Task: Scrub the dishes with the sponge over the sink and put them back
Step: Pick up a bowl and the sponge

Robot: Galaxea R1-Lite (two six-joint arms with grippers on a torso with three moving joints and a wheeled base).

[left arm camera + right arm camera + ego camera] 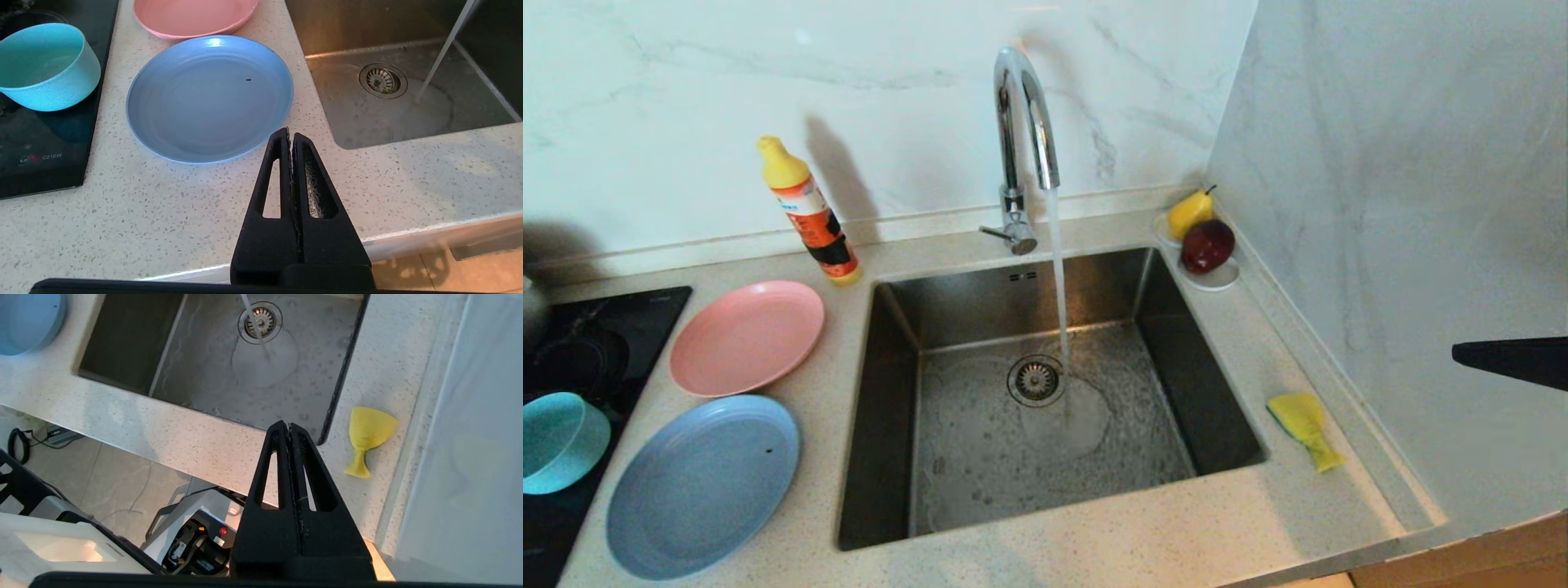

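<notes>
Left of the sink [886, 425], three dishes rest: a pink plate [747, 336], a pale-blue plate [704, 486] and a teal bowl [560, 441] on the hob's edge. Water runs from the chrome tap [1021, 122] onto the basin floor. The yellow sponge [1303, 425], pinched at one end, lies on the counter right of the sink. My right gripper [289, 424] hovers shut and empty above the sink's front right corner, a short way from the sponge [369, 430]; its tip [1458, 353] shows at the right edge. My left gripper [290, 132] is shut and empty above the counter before the blue plate [208, 98].
A detergent bottle [810, 212] stands behind the pink plate. A white saucer [1225, 282] with a yellow pear [1188, 214] and a red apple [1207, 245] sits in the back right corner. A black hob [596, 343] lies far left. A side wall [1421, 204] closes in right of the sponge.
</notes>
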